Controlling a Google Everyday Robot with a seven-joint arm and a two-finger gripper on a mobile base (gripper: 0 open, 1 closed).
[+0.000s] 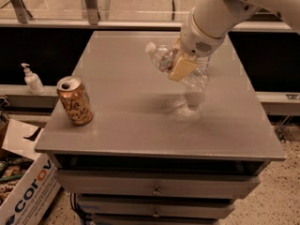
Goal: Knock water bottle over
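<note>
The water bottle (161,57) is a small clear crinkly bottle with a white cap and a coloured label band. It is steeply tilted over the right middle of the grey table (131,125), cap pointing left and up, base low above a bright patch on the tabletop. My gripper (181,68) reaches in from the upper right on a white arm. It is shut on the bottle's middle, with a tan finger (183,67) across the front of the bottle.
An orange-gold drink can (75,101) stands near the table's left edge. A taller clear bottle (205,63) stands just behind the gripper, mostly hidden. A soap dispenser (32,78) sits on a ledge at left. A cardboard box (28,196) is on the floor at lower left.
</note>
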